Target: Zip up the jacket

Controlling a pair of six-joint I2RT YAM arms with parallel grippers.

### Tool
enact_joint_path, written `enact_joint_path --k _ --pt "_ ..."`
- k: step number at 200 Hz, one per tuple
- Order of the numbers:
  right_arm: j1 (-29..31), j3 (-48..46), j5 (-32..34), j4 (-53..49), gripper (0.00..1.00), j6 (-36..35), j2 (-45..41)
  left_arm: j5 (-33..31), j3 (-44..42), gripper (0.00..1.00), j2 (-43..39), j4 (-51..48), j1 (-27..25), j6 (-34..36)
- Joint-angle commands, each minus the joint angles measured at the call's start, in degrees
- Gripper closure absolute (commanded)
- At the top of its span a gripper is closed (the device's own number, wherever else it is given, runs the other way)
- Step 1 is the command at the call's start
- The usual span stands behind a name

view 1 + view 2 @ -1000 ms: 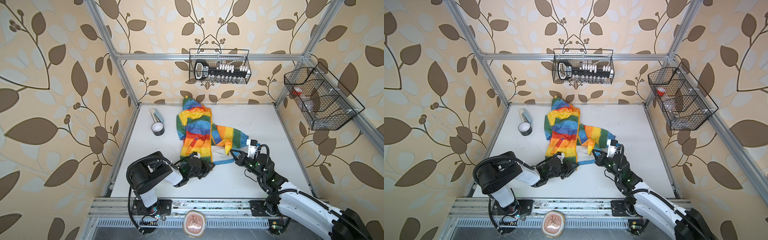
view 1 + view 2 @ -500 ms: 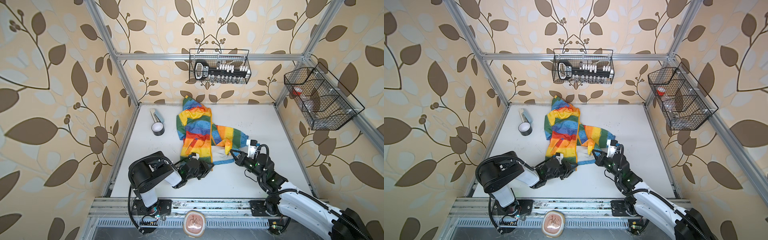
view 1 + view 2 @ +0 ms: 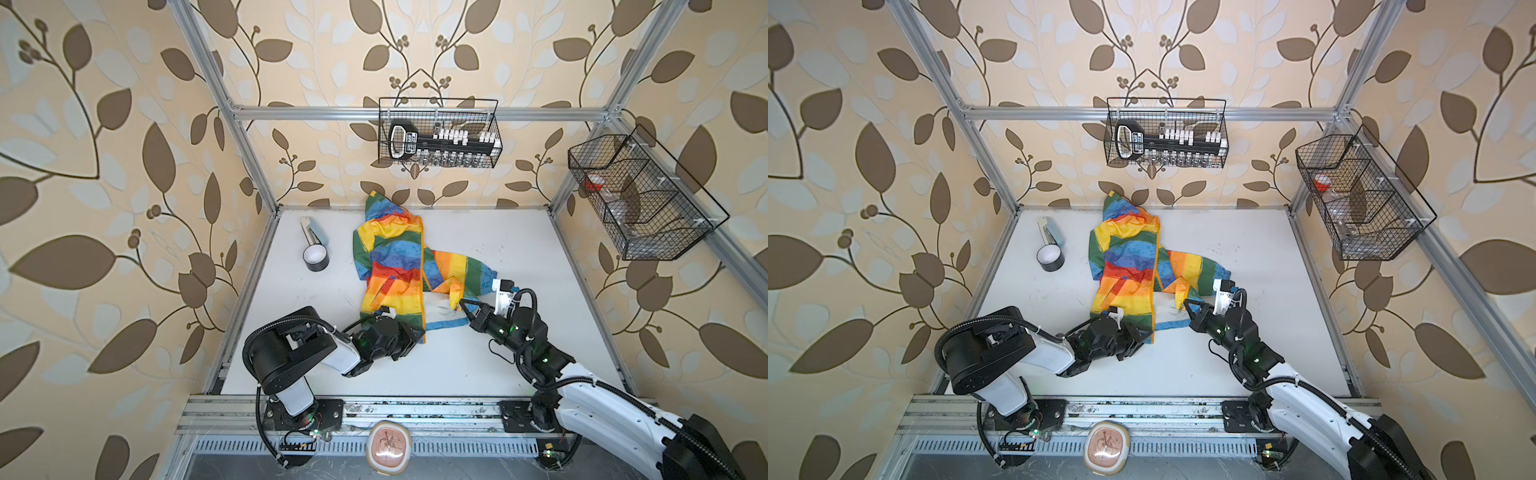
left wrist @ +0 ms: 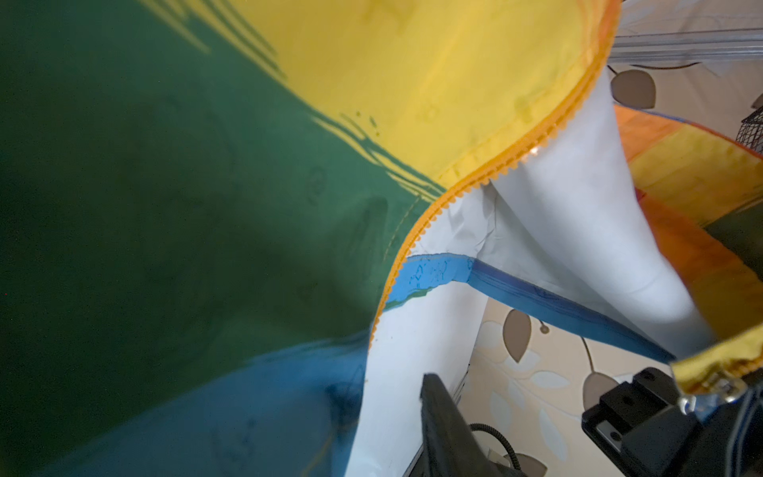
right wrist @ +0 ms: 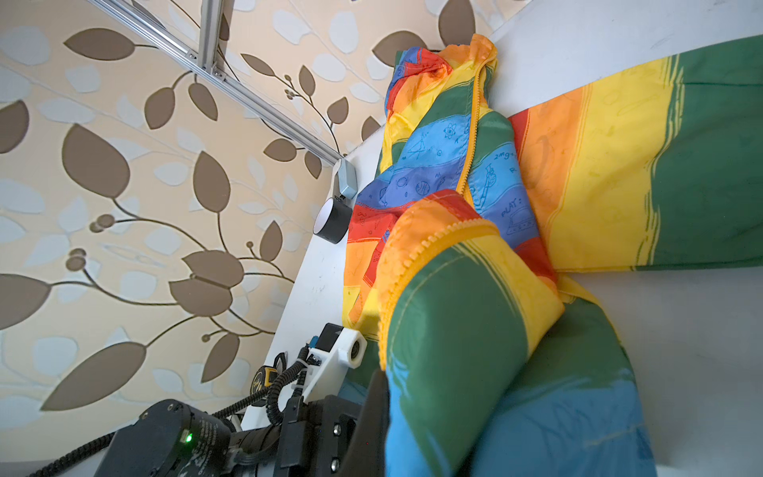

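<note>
My right pincer [image 3: 462, 306] pressed together, pinching yellow front edge of jacket [image 3: 390, 257], raised off table [image 3: 519, 249]. My left pincer [image 3: 410, 333] at bottom hem by orange zipper [image 3: 423, 270]. Fabric hides jaws, so cannot tell if gripping. Jacket lies mid-table, unzipped at bottom, hood toward back wall, sleeve out to right. Tape roll [image 3: 316, 261] well apart on left.

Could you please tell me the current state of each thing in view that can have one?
jacket: lying on the table, front unzipped at the hem, white lining exposed.
left pincer: part open at the jacket's hem corner.
right pincer: shut on the jacket's other front edge.
black tape roll: flat on the table, hole up, untouched.
wire basket: hanging on the back wall, loaded.
</note>
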Motion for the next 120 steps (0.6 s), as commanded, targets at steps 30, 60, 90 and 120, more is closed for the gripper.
enact_joint_path --k 30,60,90,120 --pt "-0.15 -1.22 -0.69 0.72 1.00 0.50 -1.61 0.77 -0.51 0.75 5.22 3.13 0.59 -0.75" --pt "-0.19 -1.31 -0.56 0.30 1.00 0.40 -2.07 0.26 -0.87 0.77 4.22 1.73 0.59 -0.61" --pt "-0.19 -1.24 -0.56 0.26 1.00 0.56 -2.25 0.01 -0.85 0.73 3.22 0.36 0.59 -0.54" --pt "-0.13 -1.14 -0.65 0.31 1.00 0.65 -2.26 -0.52 -1.22 0.72 2.65 -0.05 0.59 -0.61"
